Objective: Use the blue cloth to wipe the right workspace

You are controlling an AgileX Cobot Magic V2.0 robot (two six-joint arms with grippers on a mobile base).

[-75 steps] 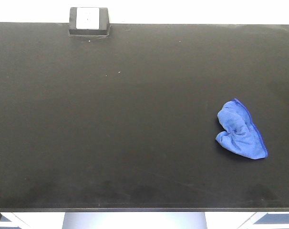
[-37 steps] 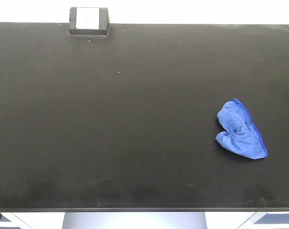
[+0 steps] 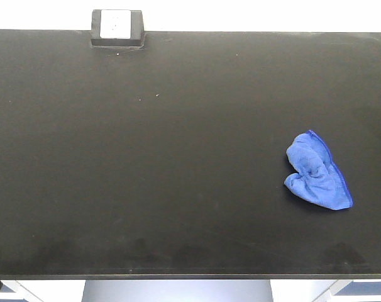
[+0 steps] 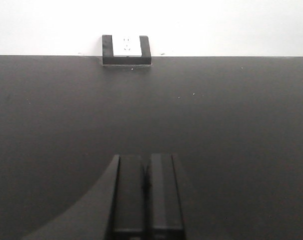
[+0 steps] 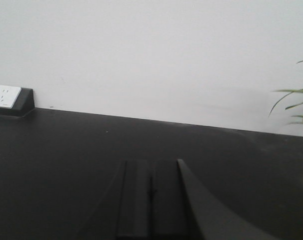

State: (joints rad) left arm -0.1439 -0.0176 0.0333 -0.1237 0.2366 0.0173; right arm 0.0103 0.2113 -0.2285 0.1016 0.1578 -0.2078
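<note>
Blue cloth (image 3: 317, 172) lies crumpled on the right side of the black table (image 3: 178, 157), untouched. It looks soft, light and limp, so a pinch on its raised middle fold should lift it. The tabletop looks flat and matte. A socket box (image 3: 117, 27) sits at the far edge against a white wall. Left gripper (image 4: 146, 200) and right gripper (image 5: 151, 200) both have their jaws pressed together, holding nothing; leaves (image 5: 296, 107), probably a plant's, show at the right.

A soft, fuzzy blue cloth (image 3: 317, 172) with stitched edging lies on a smooth, matt black table (image 3: 146, 163); both grippers look matt black plastic.
</note>
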